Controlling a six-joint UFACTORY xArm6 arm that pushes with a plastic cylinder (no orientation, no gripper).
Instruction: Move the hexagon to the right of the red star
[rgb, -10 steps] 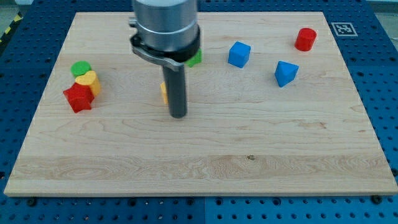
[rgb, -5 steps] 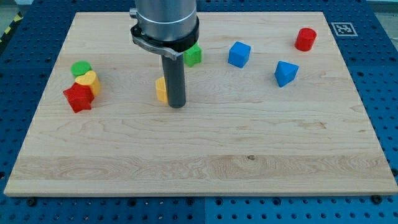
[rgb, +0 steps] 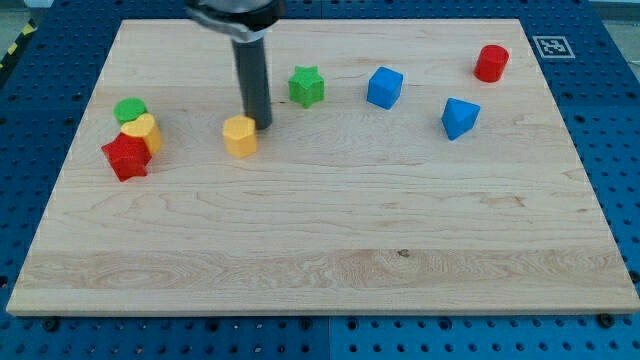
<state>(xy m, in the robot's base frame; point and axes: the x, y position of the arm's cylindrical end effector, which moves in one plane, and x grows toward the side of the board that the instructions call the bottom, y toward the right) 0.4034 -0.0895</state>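
The yellow hexagon (rgb: 240, 135) lies on the wooden board (rgb: 330, 250), left of centre. The red star (rgb: 125, 157) sits near the view's left edge, touching a yellow block (rgb: 143, 130) with a green block (rgb: 129, 109) just above that. My tip (rgb: 259, 124) stands right beside the hexagon's upper right edge, touching it or nearly so. The hexagon is well to the right of the red star, with a gap between them.
A green star (rgb: 307, 86) lies right of my rod. A blue cube (rgb: 384, 87) and a blue angular block (rgb: 459, 117) sit further right. A red cylinder (rgb: 491, 63) stands near the top right corner.
My rod has moved toward the view's top and left. The yellow hexagon, half hidden behind the rod before, now shows fully and sits further left.
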